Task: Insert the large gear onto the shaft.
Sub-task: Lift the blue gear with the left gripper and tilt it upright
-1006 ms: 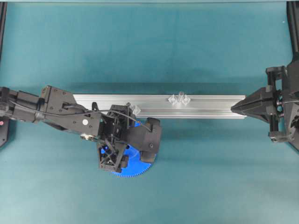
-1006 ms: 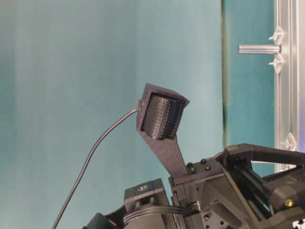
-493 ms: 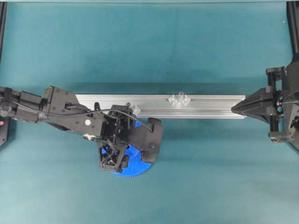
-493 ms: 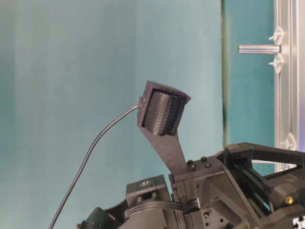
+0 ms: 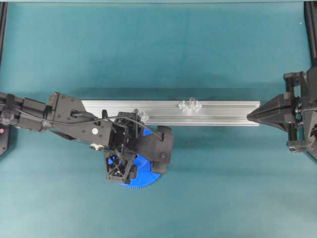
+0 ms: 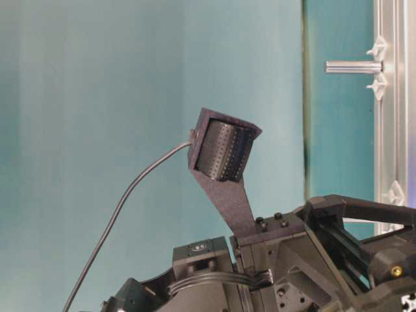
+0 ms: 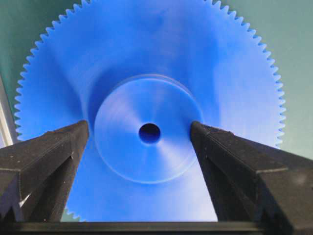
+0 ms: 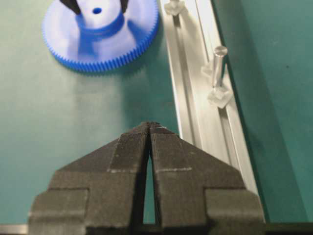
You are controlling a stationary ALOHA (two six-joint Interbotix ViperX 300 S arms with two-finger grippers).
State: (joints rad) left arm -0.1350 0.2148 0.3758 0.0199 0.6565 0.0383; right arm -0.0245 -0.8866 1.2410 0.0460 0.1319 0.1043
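Observation:
The large gear (image 5: 146,174) lies flat on the teal table just in front of the rail, mostly hidden under my left arm. In the left wrist view the large gear (image 7: 146,54) fills the frame, and my left gripper (image 7: 139,128) is open, its jaws either side of the raised hub and close to its sides. The gear also shows in the right wrist view (image 8: 98,44). The shaft (image 5: 190,102) stands upright on the rail with clear brackets at its base, seen also in the right wrist view (image 8: 218,61) and the table-level view (image 6: 351,66). My right gripper (image 8: 150,125) is shut and empty at the rail's right end (image 5: 250,116).
The long aluminium rail (image 5: 218,113) runs left to right across the table's middle. A second thin pin (image 5: 135,110) with a clear bracket stands on the rail beside my left wrist. My left arm (image 5: 74,121) lies over the rail's left end.
My left arm has shifted slightly to the right over the gear. My right gripper has drawn back a little to the right. The gear and rail have not moved.

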